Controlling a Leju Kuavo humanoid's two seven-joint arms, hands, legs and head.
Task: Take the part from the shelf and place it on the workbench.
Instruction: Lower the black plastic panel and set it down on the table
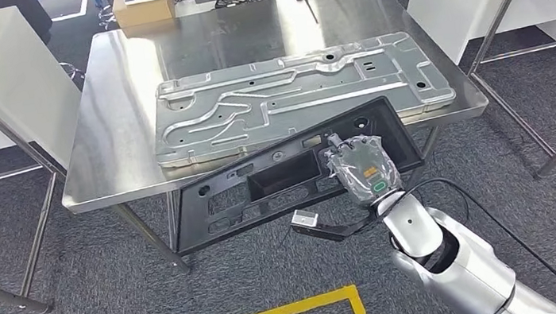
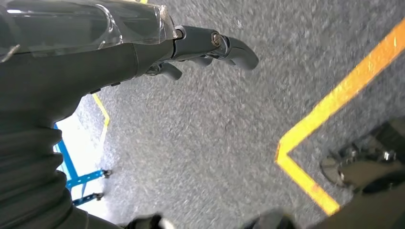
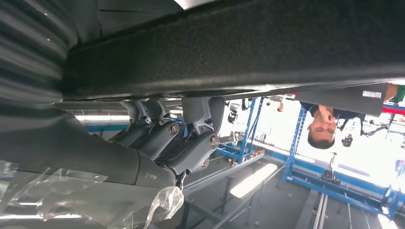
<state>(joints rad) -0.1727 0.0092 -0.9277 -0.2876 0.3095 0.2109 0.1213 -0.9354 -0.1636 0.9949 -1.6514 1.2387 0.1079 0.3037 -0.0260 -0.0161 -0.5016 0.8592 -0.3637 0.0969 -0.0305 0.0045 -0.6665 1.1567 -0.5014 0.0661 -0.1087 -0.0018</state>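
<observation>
The black plastic part (image 1: 293, 175), a long frame with cut-outs, is held by the right robot hand (image 1: 360, 167) near its right end, fingers clamped over its upper face and rim; in the right wrist view the dark fingers (image 3: 191, 143) are seen curled against the part's upper face. The part is tilted, its far edge overlapping the near edge of the tabletop (image 1: 114, 89), its near edge hanging out over the floor, so it is judged not yet set down. A large stamped metal panel (image 1: 291, 95) already lies across the tabletop's near half, leaving little bare room. The left robot hand (image 2: 210, 45) hangs over the floor, fingers loosely apart, holding nothing.
</observation>
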